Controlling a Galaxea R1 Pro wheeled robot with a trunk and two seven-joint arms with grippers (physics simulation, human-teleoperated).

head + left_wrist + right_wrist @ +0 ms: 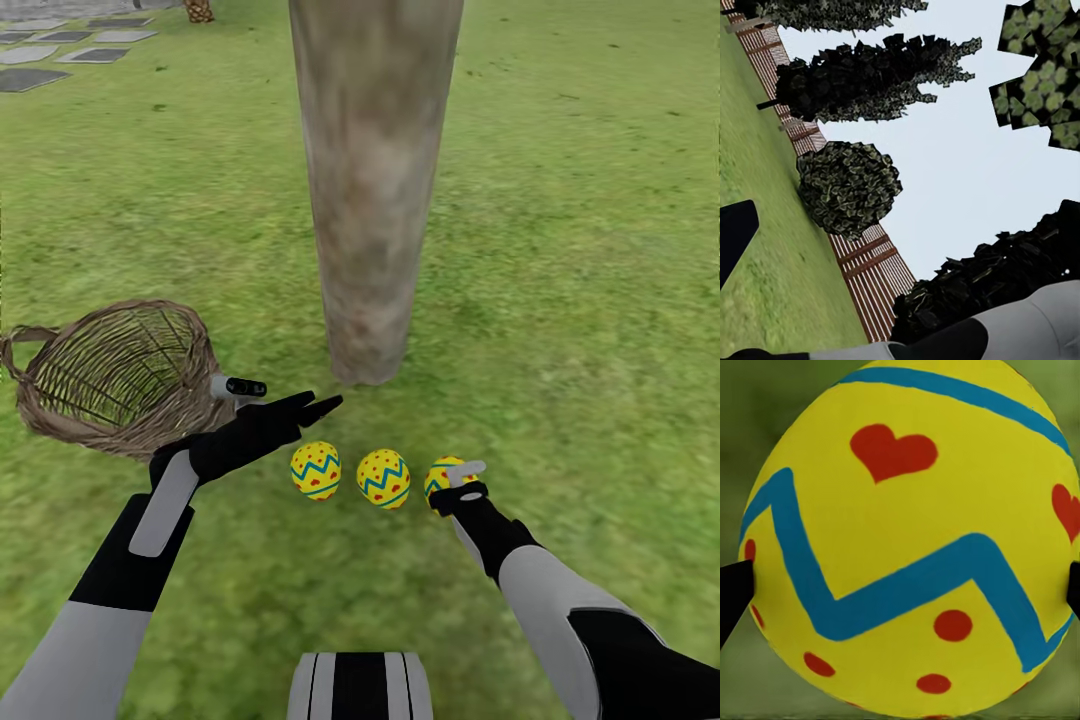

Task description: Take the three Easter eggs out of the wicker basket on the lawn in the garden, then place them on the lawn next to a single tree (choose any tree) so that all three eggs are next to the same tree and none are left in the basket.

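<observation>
Three yellow Easter eggs with blue zigzags lie in a row on the lawn (560, 300) just in front of the tree (372, 200): the left egg (316, 470), the middle egg (384, 478) and the right egg (441, 475). My right gripper (447, 488) is open, straddling the right egg (907, 540), with a black fingertip (733, 600) on each side of it. The wicker basket (120, 375) stands upright to the left, with no egg showing in it. Beside it my left gripper (312, 405) is open and holds nothing; one finger (735, 240) shows in the left wrist view.
Grey stepping stones (70, 50) lie at the far left. Open grass stretches to the right of the trunk. A brown slat fence (870, 277) with dark trees (847, 187) before it shows in the left wrist view.
</observation>
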